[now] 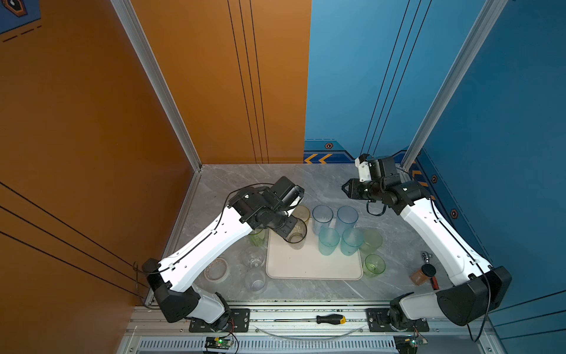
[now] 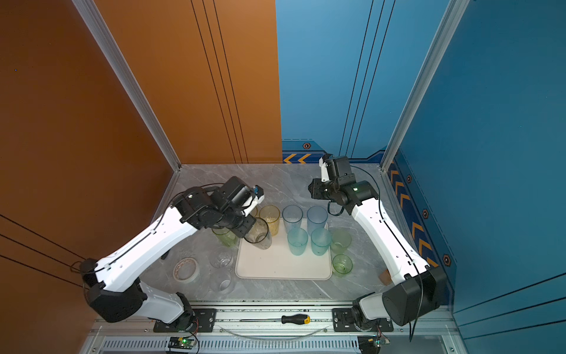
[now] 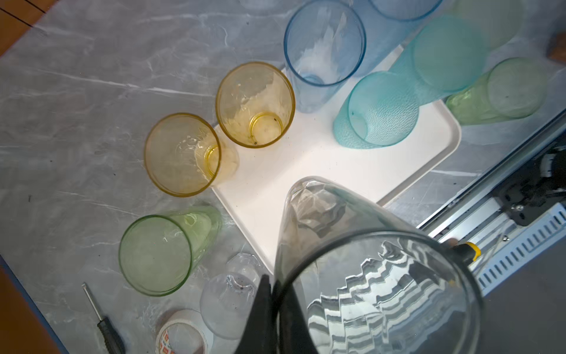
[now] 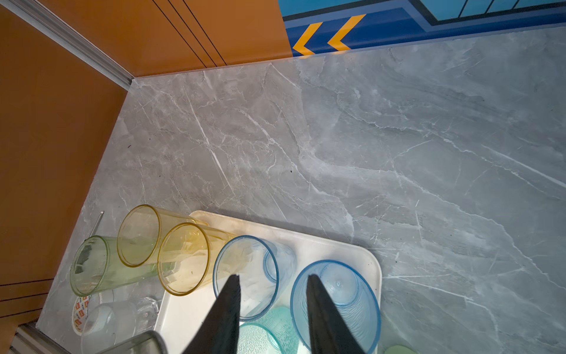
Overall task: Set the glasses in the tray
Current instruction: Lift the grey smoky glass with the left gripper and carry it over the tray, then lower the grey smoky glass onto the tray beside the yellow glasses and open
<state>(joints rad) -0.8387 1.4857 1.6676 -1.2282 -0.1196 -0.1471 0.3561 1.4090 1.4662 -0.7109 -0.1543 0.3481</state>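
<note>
Glassware crowds a grey marble tabletop (image 1: 395,245), and we see it from above and from both wrists. The left jaws are pinched tight on the rim of a smoky grey faceted tumbler (image 1: 296,235), one side inside the wall and one outside. It hangs mouth-up over the far left corner of the large cream-white rectangular tray (image 1: 306,266), its long axis roughly vertical. Its base does not touch the tray.

The right jaws stand partly apart with nothing between them, raised beyond the tray's far edge.

Two tall blue tumblers (image 1: 322,216) and two teal textured tumblers (image 1: 329,240) stand upright in the tray. One yellow tumbler (image 1: 301,213) stands at its far left corner. A second yellow tumbler (image 3: 183,154), mostly hidden by the left arm from above, sits in the tray at that corner too.

A tall green tumbler (image 1: 256,237) is half covered by the arm. Two clear tumblers (image 1: 254,257), left of the tray, are faint and hard to outline. Two green tumblers (image 1: 373,265) stand right of it.
</note>
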